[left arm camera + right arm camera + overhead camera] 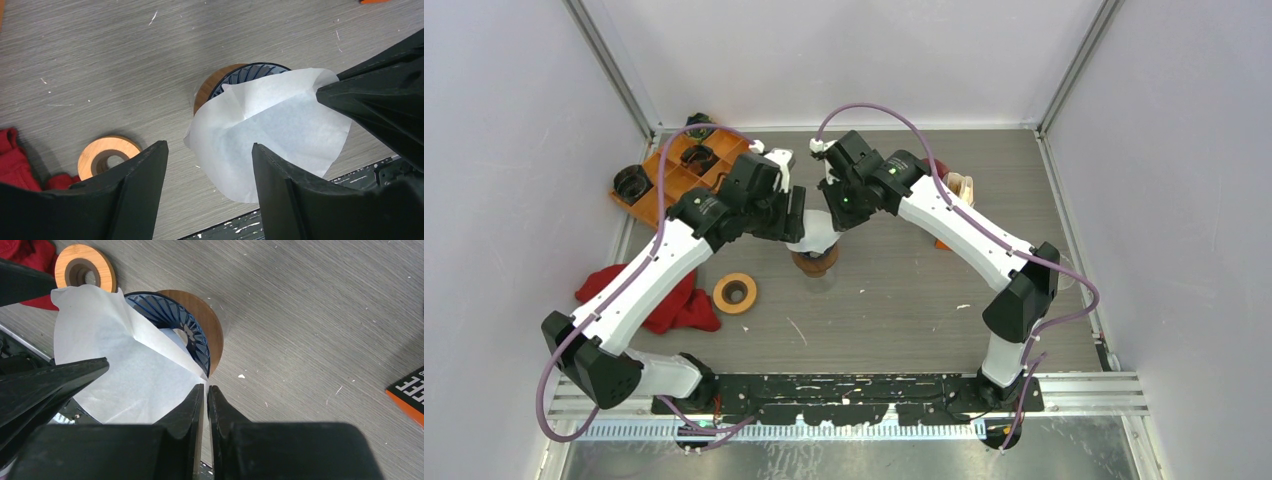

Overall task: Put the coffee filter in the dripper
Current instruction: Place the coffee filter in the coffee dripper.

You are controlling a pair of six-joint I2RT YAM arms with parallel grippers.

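The white paper coffee filter [814, 235] stands half open and tilted over the dripper [816, 262], a blue ribbed cone [170, 315] on a round wooden collar [202, 320]. My right gripper [205, 387] is nearly shut, pinching the coffee filter [115, 360] by its right edge. From the left wrist view, its fingertips [325, 90] sit on the paper's upper corner. My left gripper [209, 146] is open, its fingers spread on either side of the coffee filter's [270, 130] lower rim without touching it. Most of the dripper's [250, 72] mouth is hidden by the paper.
A wooden ring [735, 293] lies left of the dripper, with a red cloth [674, 305] beyond it. An orange tray [679, 170] of black parts sits at the back left. An orange and black box [410, 390] lies to the right, under the right arm.
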